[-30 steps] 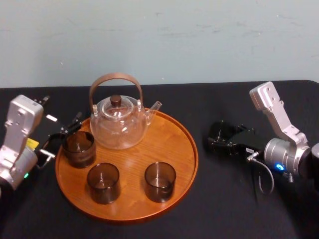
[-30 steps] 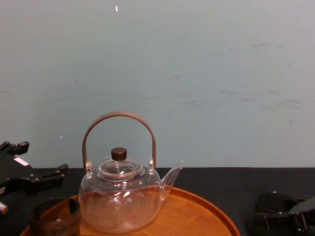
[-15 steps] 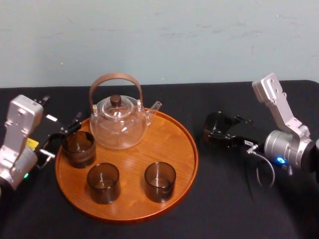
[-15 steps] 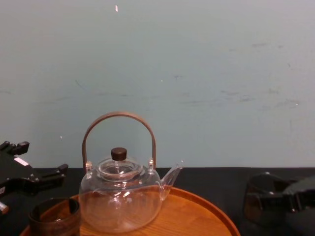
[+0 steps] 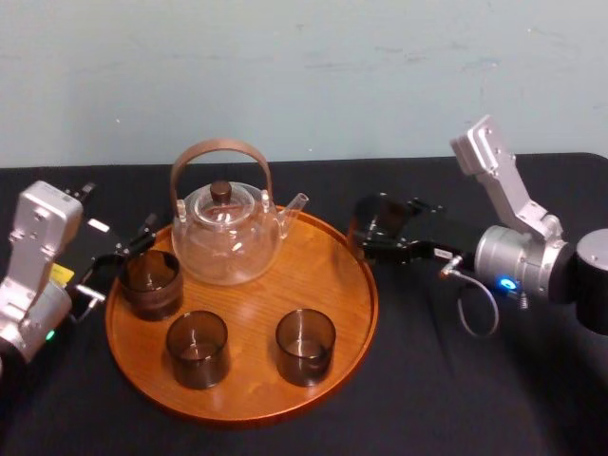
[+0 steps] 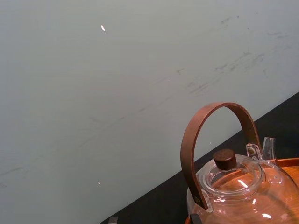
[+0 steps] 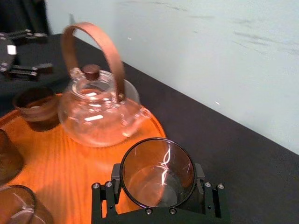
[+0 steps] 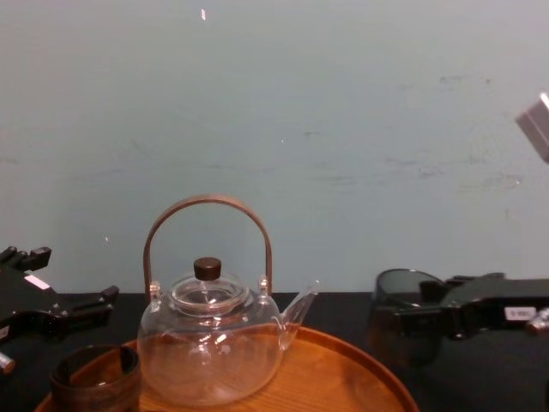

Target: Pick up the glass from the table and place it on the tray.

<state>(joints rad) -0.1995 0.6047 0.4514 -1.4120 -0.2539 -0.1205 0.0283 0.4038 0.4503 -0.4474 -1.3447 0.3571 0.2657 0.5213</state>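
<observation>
The right gripper [image 5: 385,242] pinches the glass [image 5: 373,217] by its sides, holding it clear of the desk [image 5: 427,380] at the tray's [image 5: 366,304] right rim, while the left gripper [image 5: 122,258] sits spread at the tray's left rim.

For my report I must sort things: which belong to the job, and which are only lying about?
Job: glass, held by the right gripper; tray; table.
Lying about: teapot; three brown cups on the tray; left gripper, idle beside it.
</observation>
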